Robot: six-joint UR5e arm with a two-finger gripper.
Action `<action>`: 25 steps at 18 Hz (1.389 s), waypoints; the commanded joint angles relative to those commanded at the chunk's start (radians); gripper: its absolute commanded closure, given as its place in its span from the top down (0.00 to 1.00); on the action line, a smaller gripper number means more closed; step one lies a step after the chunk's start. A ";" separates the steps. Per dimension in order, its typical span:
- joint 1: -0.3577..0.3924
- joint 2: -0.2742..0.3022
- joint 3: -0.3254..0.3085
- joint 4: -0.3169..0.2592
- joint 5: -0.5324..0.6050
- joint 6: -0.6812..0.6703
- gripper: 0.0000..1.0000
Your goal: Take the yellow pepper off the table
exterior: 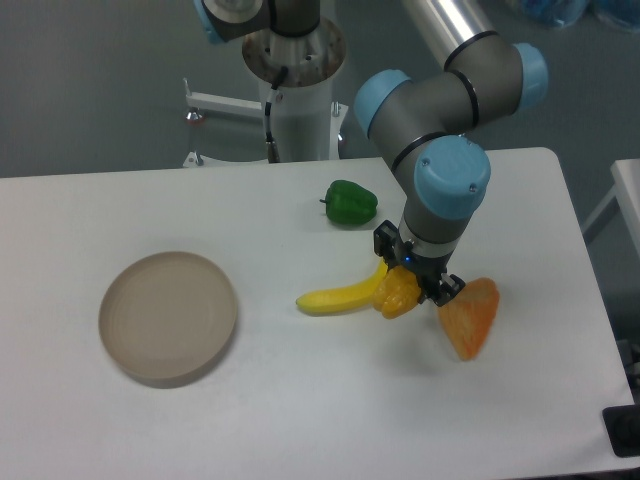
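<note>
A grey metal robot arm (440, 100) built from thick cylindrical segments, each joint closed by a rounded light-blue plastic cap — one at the upper right, one facing left, one large cap on the wrist housing. A polished silver tube forms the upper link and runs out of the top edge. The wrist narrows into a dark grey collar, and below it sits a small black two-finger gripper (418, 287) with a tiny blue light on its body. Behind stands a white cylindrical pedestal base (296, 90) topped by a round metal flange ringed with bolts — a thin black cable hangs down its front.
</note>
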 joint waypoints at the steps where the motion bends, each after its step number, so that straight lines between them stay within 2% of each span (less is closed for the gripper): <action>1: 0.000 0.006 -0.002 0.000 -0.002 0.002 0.08; 21: 0.002 0.015 -0.008 0.000 0.000 0.008 0.09; 25: -0.002 0.012 -0.011 0.003 0.044 0.038 0.09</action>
